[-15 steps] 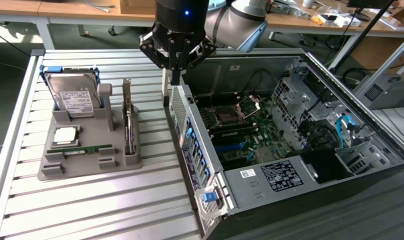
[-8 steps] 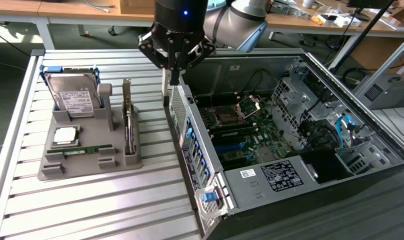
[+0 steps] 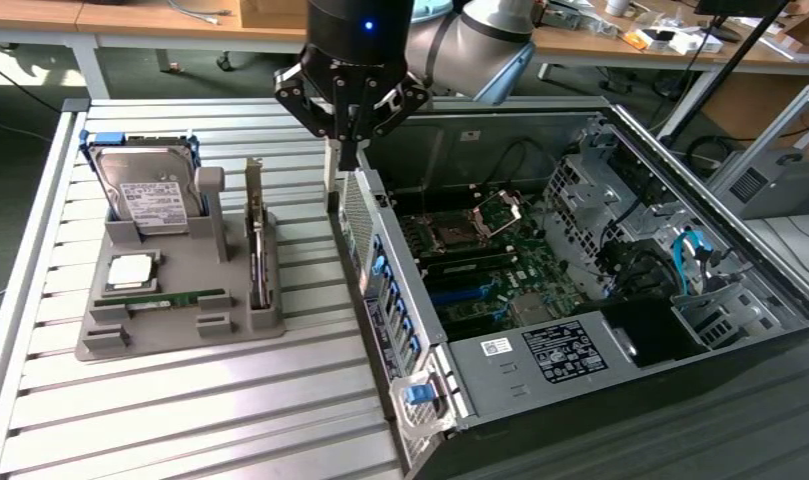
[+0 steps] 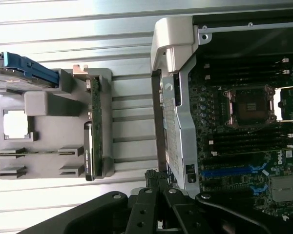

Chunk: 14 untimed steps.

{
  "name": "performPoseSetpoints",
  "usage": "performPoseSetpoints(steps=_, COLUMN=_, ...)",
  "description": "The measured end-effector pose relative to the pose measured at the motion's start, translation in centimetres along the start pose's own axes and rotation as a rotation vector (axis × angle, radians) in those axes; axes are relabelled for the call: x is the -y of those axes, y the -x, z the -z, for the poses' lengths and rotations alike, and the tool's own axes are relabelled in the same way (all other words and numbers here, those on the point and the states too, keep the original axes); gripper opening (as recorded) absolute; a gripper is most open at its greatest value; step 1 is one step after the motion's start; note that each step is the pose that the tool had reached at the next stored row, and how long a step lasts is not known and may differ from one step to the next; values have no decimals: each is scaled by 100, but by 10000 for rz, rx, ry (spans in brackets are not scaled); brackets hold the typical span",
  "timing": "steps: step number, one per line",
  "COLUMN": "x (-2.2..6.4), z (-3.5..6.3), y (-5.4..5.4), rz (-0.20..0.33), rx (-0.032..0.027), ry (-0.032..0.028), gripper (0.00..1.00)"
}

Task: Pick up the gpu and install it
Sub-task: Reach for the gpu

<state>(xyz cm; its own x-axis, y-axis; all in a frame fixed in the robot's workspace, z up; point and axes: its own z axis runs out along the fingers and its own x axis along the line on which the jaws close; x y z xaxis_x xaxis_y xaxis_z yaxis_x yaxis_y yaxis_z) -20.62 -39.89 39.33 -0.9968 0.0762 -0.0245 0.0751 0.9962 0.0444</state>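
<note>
Closest to the wrist camera, the black linkages of the gripper (image 4: 158, 181) are seen, with the fingers drawn fully together and nothing held between them. In the exterior view the gripper (image 3: 348, 138) is found pointing straight down above the upper edge of the side wall of the open computer case (image 3: 377, 255), on the side facing the grey holder (image 3: 177, 330).

The gpu (image 3: 259, 250) is stood on its long edge in a slot along the holder's side nearest the case, with its silver bracket (image 3: 253, 185) at the far end. It is not touched by the gripper and is kept apart from it. From the wrist view the gpu (image 4: 94, 122) is seen edge-on as a thin green strip in the same slot of the holder (image 4: 53, 105).

On the holder a hard drive (image 3: 148, 195) with a white label is propped upright, and a narrow green memory stick (image 3: 164, 298) is stood on its long edge nearer the front. The holder is set on the slatted table (image 3: 217, 410), at the exterior view's left of the case.

Inside the case the motherboard (image 3: 491, 275) is exposed, with its processor socket (image 3: 460, 235) opened
</note>
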Motion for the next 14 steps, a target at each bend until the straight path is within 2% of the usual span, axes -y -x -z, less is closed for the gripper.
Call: performPoseSetpoints(steps=14, x=3, z=2, y=-41, rz=0, rx=-1, ry=-1, gripper=10)
